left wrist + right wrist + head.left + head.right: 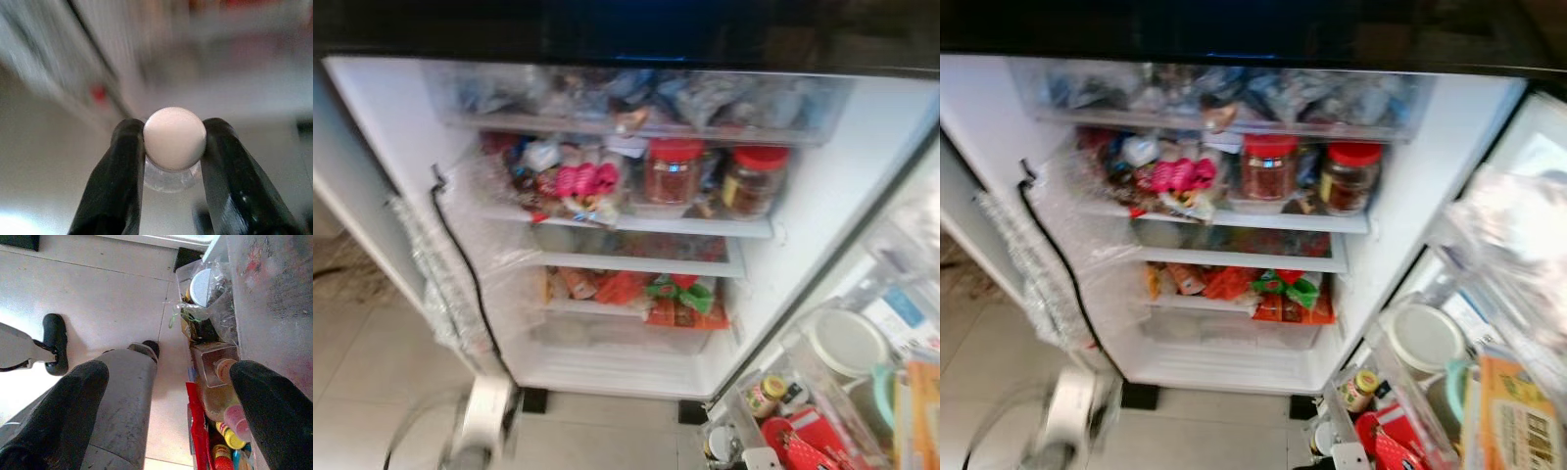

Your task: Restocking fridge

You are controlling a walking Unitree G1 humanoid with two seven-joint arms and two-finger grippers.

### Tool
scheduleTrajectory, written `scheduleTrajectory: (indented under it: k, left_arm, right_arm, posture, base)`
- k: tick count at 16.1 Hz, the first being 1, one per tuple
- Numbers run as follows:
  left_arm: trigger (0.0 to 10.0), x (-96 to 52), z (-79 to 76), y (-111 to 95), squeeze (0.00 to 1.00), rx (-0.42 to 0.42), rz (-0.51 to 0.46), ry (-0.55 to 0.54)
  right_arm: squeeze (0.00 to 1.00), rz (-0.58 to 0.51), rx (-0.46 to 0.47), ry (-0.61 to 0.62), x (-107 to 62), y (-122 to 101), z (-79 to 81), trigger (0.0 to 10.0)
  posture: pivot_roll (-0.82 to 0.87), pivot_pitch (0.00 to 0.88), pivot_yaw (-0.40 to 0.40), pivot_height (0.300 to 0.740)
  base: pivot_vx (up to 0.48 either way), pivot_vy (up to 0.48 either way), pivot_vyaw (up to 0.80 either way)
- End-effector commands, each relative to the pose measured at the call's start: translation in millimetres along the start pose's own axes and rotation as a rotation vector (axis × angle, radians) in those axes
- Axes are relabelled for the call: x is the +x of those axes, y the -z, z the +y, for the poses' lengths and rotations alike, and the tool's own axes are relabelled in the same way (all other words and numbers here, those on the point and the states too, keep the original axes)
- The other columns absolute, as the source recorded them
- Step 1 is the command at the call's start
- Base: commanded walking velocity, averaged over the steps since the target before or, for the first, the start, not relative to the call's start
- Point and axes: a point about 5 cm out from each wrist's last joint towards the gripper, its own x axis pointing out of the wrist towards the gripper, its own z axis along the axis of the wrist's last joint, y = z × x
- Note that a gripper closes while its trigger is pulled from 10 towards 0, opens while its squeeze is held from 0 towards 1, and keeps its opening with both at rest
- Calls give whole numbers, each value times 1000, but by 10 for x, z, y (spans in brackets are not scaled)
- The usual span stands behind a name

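Fridge (pixel 382 127): open; shelves packed with food packets.
Jars (pixel 674 171): two, red-lidded, at the middle shelf's right end.
Door bins (pixel 803 392): hold bottles, a white lid.
Left gripper (pixel 173 147): clamps a clear bottle (pixel 174 139) by its white cap, near the fridge's lower left corner.
Right gripper (pixel 168 382): fingers spread, above the floor tiles (pixel 112 298).

A smooth, matt white cap (pixel 174 137) on clear plastic is clamped between glossy black fingers (pixel 120 181). Clear plastic shelves (pixel 636 223), red-lidded glass jars (pixel 674 170) and pale glossy floor tiles (pixel 112 298) are seen.
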Motion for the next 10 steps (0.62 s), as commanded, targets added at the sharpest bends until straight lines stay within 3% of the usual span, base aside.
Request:
scheduleTrajectory:
  k: [1,6,10]
  left_arm:
    - [10000,151,81,-482,0,37,-195,-10]
    - [10000,65,78,-923,0,37,-426,63]
    - [10000,-176,-145,-1068,0,-20,-434,137]
  right_arm:
    - [0,-4,23,62,-32,14,-149,10000]
    - [0,-4,19,73,-37,20,-169,10000]
    - [0,-7,22,81,-39,27,-168,10000]
  posture:
    - [-56,71,-62,740]
    - [-45,70,-68,740]
    - [-53,70,-65,740]
  base:
    - [0,0,0]
    - [0,0,0]
    - [0,0,0]
